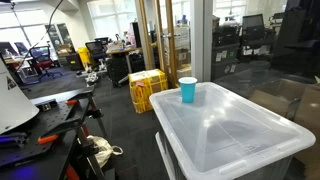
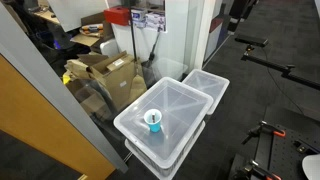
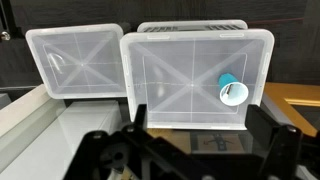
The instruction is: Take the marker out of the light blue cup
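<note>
Dark and spread wide, the hand [image 3: 200, 150] fills the 6 o'clock edge of the wrist view, holding nothing. Toward 1 o'clock from it, the light blue cup [image 3: 232, 90] stands upright on the surface [image 3: 170, 70], a translucent bin lid, near its 3 o'clock edge. The marker can be seen inside the cup. Centre over the rim, descend straight, pinch only the marker, lift vertically so the cup does not tip.

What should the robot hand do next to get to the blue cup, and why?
Probably glide toward the light blue cup on the bin lid: the gripper hangs well short of it, fingers apart and empty.
</note>
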`<state>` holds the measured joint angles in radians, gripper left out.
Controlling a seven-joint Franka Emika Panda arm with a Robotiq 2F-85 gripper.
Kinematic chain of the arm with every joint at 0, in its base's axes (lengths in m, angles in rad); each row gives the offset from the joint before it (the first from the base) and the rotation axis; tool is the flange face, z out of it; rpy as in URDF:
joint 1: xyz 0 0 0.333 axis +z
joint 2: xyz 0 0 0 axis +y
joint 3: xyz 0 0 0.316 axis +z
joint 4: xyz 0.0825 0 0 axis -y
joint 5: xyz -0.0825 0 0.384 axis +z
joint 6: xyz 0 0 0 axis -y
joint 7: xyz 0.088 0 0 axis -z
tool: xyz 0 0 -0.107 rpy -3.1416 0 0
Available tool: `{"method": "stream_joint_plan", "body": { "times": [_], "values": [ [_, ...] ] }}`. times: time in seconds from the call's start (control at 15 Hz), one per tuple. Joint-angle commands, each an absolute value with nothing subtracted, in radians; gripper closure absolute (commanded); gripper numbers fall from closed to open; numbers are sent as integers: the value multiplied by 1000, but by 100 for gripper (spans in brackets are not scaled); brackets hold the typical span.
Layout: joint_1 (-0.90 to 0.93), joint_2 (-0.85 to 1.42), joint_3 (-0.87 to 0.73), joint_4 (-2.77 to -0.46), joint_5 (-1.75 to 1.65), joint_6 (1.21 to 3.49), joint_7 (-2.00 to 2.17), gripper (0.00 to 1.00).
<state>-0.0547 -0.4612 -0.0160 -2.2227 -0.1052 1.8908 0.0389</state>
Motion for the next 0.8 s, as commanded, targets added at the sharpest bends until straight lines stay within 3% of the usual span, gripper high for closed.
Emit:
{"method": "stream_joint_plan", "body": {
  "times": [0.0, 0.73],
  "values": [
    [-53, -460, -18, -2221, -106, 1889, 39, 0],
    [-47, -457, 2, -2273, -113, 2022, 73, 0]
  ]
}}
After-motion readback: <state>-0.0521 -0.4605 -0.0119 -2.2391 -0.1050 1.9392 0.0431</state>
